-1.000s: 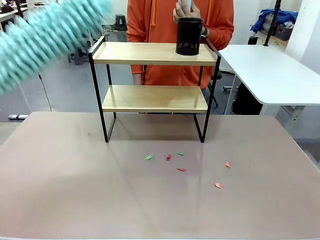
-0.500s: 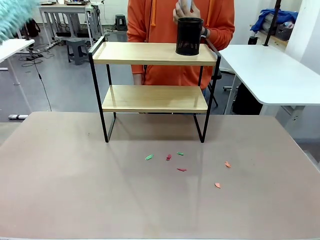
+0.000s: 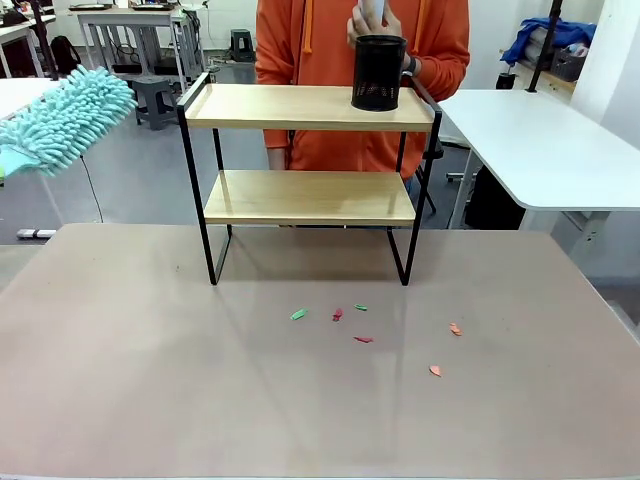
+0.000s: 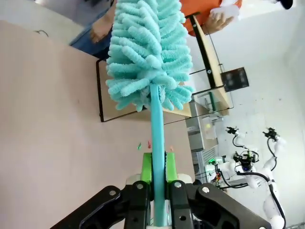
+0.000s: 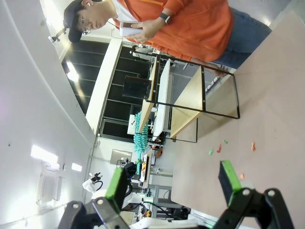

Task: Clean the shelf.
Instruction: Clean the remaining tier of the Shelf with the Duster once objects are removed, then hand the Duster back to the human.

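Two tiers of the shelf (image 3: 300,106) stand at frame centre in the front view. The duster (image 3: 70,118), its handle clamped in the left gripper (image 4: 158,166), hangs at upper left with its long axis aimed rightward toward the top board. The right gripper (image 5: 172,182) gapes wide and empty, so the left arm is judged the nearer.

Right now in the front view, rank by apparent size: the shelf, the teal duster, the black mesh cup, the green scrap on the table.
1. shelf
2. duster, cut off at the picture's edge, possibly nearer the camera: rank unsure
3. black mesh cup
4. green scrap
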